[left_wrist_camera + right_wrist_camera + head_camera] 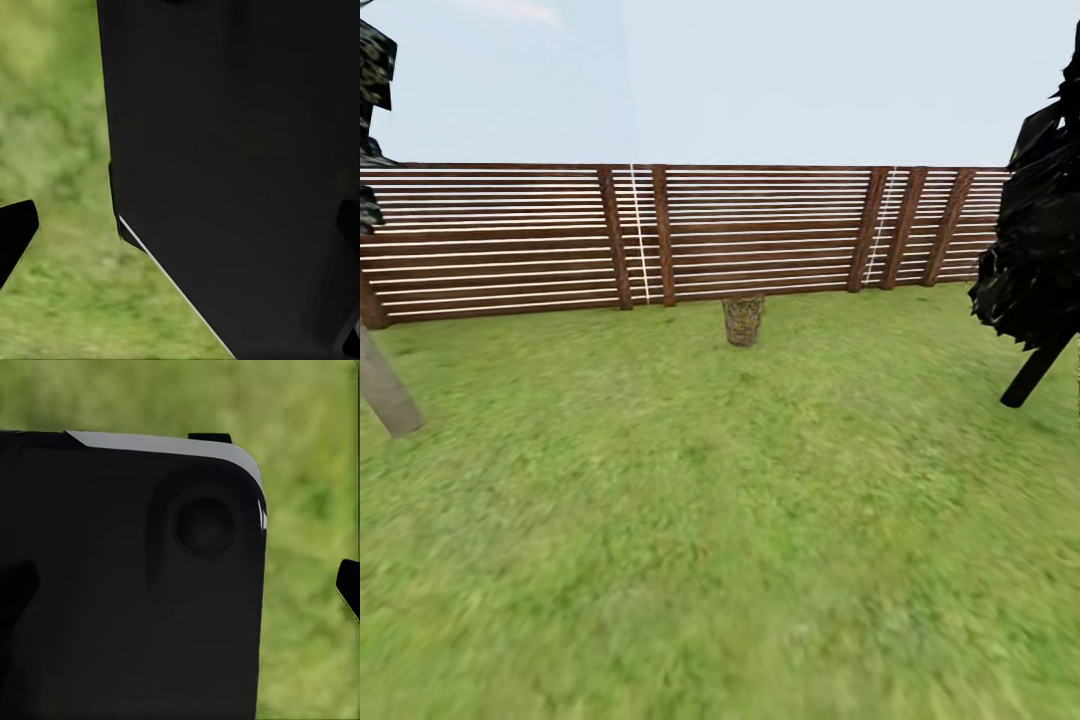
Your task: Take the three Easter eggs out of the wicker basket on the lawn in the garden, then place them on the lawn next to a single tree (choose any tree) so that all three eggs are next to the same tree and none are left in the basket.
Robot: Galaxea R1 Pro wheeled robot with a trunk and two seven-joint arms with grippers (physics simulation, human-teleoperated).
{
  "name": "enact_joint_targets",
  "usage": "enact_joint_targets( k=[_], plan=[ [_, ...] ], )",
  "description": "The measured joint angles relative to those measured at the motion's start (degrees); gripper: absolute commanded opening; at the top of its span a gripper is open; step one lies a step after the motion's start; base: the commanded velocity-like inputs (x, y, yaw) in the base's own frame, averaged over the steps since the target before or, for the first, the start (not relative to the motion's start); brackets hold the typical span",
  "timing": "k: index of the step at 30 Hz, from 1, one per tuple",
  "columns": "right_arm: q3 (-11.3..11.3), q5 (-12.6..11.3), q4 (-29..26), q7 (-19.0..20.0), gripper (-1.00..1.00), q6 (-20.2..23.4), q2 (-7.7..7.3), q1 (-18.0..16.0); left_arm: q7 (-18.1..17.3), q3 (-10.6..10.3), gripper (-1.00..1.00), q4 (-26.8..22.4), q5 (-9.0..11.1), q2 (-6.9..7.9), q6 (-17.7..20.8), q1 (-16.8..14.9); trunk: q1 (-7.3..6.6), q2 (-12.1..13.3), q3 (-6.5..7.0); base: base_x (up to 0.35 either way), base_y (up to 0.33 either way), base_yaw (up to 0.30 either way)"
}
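Observation:
The lawn (720, 520) spreads wide and green ahead of me in the head view. At its far edge, at the foot of the fence, stands a small grey-brown mottled thing (743, 320); it is too far off to tell whether it is the wicker basket. The Easter eggs are out of view. A tree with a pale grey trunk (385, 385) leans at the left edge. My left gripper (180, 229) and right gripper (180, 585) are both open and hold nothing. Each sits close against a dark part of my own body, over grass.
A brown slatted wooden fence (760, 235) closes off the far side of the lawn. A dark, near-black tree (1035, 250) with a slanted black trunk stands at the right edge. Open grass lies between me and the fence.

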Motion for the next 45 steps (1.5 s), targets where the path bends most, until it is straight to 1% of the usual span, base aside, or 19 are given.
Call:
enact_joint_targets(
  k=[7,11,45],
  plan=[
    [0.0,0.0,0.0,0.0,1.00,0.0,-0.02,0.0,0.0,0.0,1.00,0.0,0.0,0.00,0.0,0.0,0.00,0.0,0.00,0.341,0.000,-0.204],
    [0.0,0.0,0.0,0.0,1.00,0.0,0.03,0.0,0.0,0.0,1.00,0.0,0.0,0.00,0.0,0.0,0.00,0.0,0.00,0.341,0.000,-0.094],
    [0.2,-0.1,0.4,0.0,1.00,0.1,0.08,0.0,0.0,-0.1,1.00,0.0,0.0,0.00,0.0,0.0,0.00,0.0,0.00,0.341,0.000,-0.002]
  ],
)
